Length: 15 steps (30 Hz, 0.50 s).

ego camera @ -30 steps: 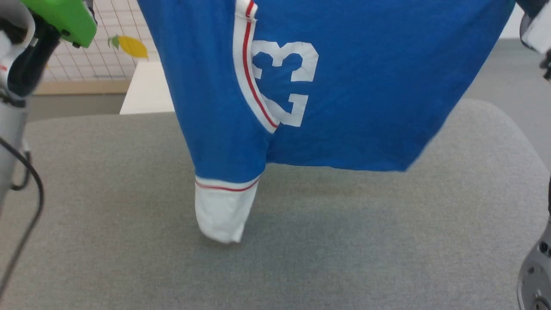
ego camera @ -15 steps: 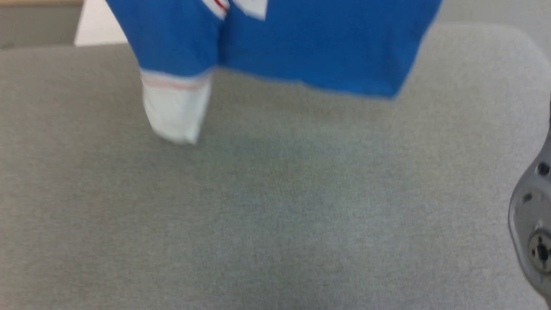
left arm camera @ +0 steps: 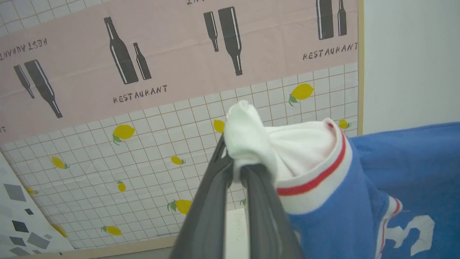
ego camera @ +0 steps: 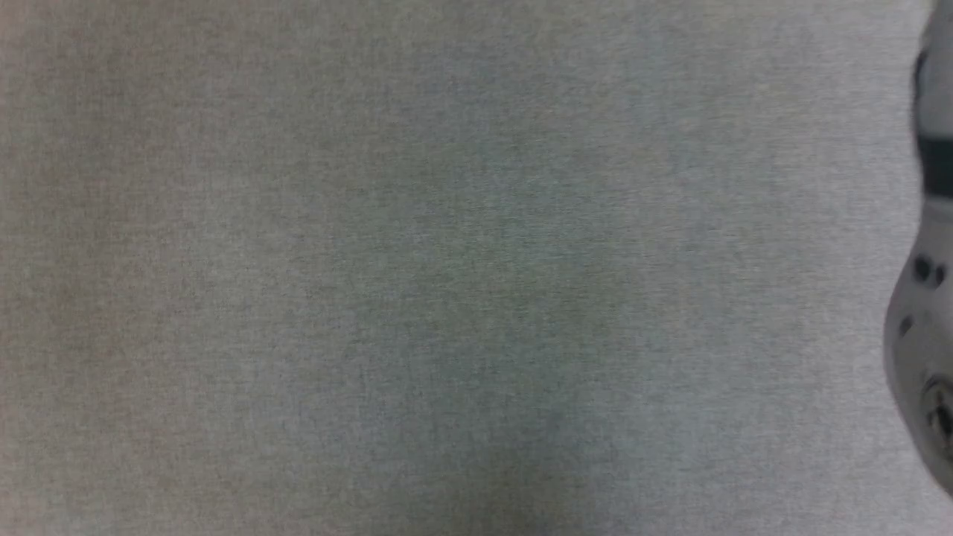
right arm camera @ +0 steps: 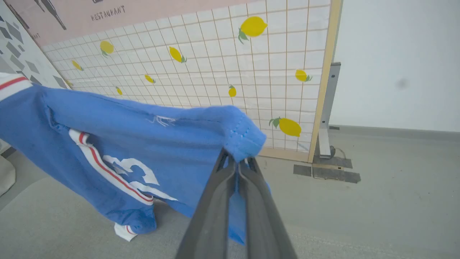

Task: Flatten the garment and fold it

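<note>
1. The left gripper (left arm camera: 235, 168) has its two dark fingers closed tight on a bunched white sleeve (left arm camera: 284, 144) of the T-shirt (left arm camera: 413, 169). Red-and-white trim lies just beside the grip.
2. The right gripper (right arm camera: 235, 162) has its jaws closed, pinching a stitched blue hem corner of the same T-shirt (right arm camera: 161, 136).
3. The T-shirt is held aloft between both grippers and sags in the middle. Its white number print (right arm camera: 133, 171) and striped neckline (right arm camera: 107, 162) face the right wrist camera. The other sleeve (right arm camera: 124, 230) hangs lowest, down at the grey fabric surface (right arm camera: 54, 223); contact cannot be made out.
4. In the head view, a pale arm segment (ego camera: 923, 335) shows at the right edge of the grey fabric surface (ego camera: 447, 268).
5. Behind the T-shirt stand a lemon-print grid panel (right arm camera: 251, 54) and a pink bottle-print panel (left arm camera: 172, 46).
</note>
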Motion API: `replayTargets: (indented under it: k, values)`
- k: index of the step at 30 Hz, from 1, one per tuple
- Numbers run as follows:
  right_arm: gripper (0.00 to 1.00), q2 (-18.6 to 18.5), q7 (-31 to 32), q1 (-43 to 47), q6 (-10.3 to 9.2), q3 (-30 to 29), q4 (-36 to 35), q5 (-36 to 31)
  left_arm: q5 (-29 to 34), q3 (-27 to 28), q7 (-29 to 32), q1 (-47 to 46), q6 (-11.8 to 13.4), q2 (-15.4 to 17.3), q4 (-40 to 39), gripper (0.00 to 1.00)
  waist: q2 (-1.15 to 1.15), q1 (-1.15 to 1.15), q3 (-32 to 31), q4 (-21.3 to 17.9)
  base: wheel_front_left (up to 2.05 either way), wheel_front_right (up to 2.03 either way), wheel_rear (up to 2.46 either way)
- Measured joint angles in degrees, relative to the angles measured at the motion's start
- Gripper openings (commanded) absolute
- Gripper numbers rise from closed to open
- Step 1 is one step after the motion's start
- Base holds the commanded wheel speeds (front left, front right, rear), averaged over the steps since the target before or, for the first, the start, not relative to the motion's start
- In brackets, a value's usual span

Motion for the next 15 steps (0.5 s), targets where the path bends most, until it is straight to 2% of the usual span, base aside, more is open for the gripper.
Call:
replayTargets:
  k: [7,11,15]
  values:
    - [0.00,-0.2,-0.7,12.6,0.00,2.9,-1.7,5.4,-4.5,-0.4,-4.2,12.4,-3.1,-0.7,1.7,0.00,0.00,0.00,-0.3,1.9,0.00,0.00,0.00]
    - [0.00,-2.1,-1.5,22.5,0.00,4.7,-5.0,9.3,-8.0,-0.5,-5.9,23.2,-3.6,-1.9,-1.1,0.00,0.00,0.00,-3.1,2.7,0.00,0.00,0.00]
    - [0.00,-5.2,-3.7,34.0,0.00,8.7,-10.1,11.4,-10.6,-1.2,-5.9,37.1,-2.5,-1.9,-7.4,0.00,0.00,-0.02,-6.8,3.4,0.00,0.00,0.00]
